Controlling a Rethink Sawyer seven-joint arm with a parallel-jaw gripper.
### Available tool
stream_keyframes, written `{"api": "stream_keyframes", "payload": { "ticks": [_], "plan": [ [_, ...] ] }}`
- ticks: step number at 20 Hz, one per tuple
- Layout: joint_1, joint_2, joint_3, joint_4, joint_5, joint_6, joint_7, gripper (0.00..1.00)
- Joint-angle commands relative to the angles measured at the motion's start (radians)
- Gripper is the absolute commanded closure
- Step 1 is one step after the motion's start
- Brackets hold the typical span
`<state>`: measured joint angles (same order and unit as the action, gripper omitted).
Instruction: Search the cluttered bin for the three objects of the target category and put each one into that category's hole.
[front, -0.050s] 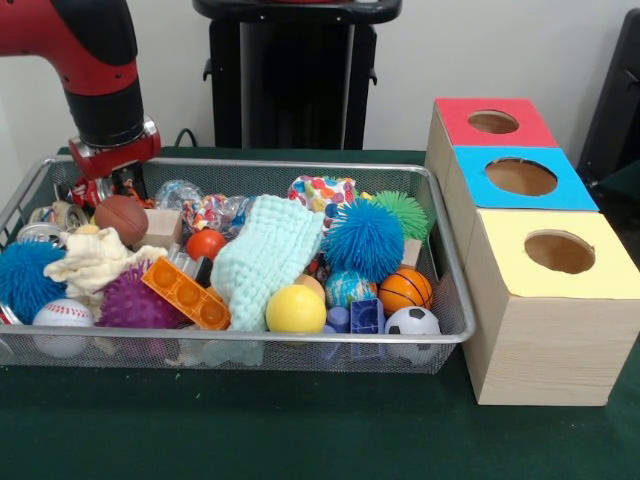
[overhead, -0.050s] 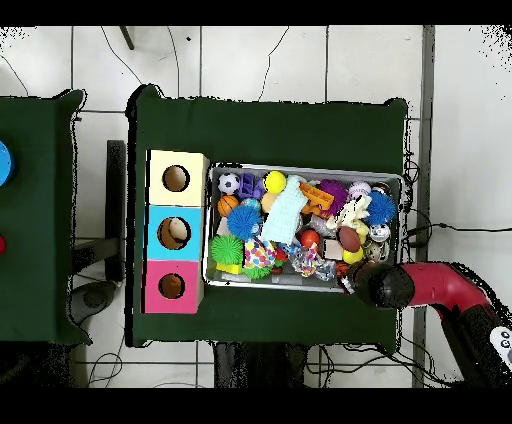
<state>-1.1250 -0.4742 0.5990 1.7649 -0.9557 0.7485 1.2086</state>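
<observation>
Mesh wire bin (front, -0.050s: 452, 290) of spiky, smooth balls; mint waffle-weave cloth (front, -0.050s: 262, 258).

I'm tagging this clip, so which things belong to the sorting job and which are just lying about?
Part of the job:
- wire bin of mixed toys
- red-topped box
- blue-topped box
- yellow-topped box
- arm's pincer, low at the bin's corner

Which toys are the targets, the pictures don't show.

Just lying about:
- black stand behind the table
- cables on the floor
</observation>
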Motion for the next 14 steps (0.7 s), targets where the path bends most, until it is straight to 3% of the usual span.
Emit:
{"api": "stream_keyframes", "payload": {
  "ticks": [1,6,14],
  "plan": [
    [-0.003,0.015,-0.138,0.072,-0.09,0.1,-0.168,1.0],
    [-0.009,0.001,-0.113,0.096,-0.079,0.063,-0.161,1.0],
    [0.058,-0.054,-0.041,0.169,0.017,0.004,-0.023,1.0]
  ]
}}
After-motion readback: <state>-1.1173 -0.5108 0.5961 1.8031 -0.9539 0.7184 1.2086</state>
